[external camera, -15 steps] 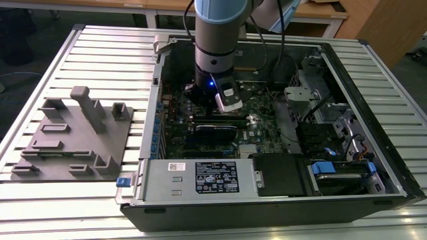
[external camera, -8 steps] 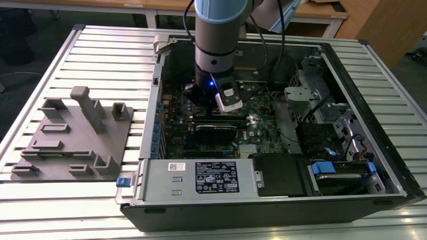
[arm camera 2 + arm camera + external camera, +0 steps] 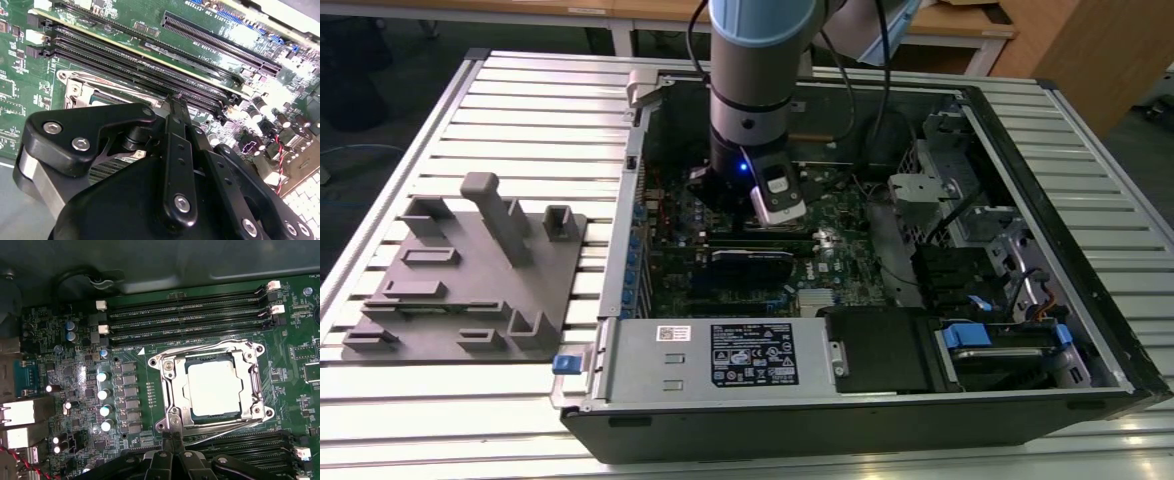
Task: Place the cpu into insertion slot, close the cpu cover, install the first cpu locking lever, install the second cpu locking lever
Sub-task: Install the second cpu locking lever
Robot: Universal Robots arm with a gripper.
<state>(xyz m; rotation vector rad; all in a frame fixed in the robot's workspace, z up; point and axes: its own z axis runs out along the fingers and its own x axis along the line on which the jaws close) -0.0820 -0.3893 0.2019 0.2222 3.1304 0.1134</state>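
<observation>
In the first wrist view the cpu (image 3: 212, 387) lies flat in the insertion slot (image 3: 159, 426) on the green board. The silvery cpu cover (image 3: 172, 387) is down around its edges, with the dull metal top showing through the cut-out. One thin wire lever (image 3: 200, 347) runs along the side nearest the memory slots. Another wire lever (image 3: 235, 428) runs along the opposite side. My gripper (image 3: 173, 436) is shut, its narrow black fingertips pressed together at the socket's corner beside that second lever. In the second wrist view the gripper (image 3: 178, 99) hides most of the socket (image 3: 75, 85).
The open computer case (image 3: 1067, 200) lies on a slatted metal table (image 3: 520, 110), with my arm (image 3: 754, 110) reaching down into it. Long black memory slots (image 3: 190, 315) flank the socket, and capacitors (image 3: 103, 400) stand beside it. A grey fixture block (image 3: 467, 270) sits at the exterior view's left.
</observation>
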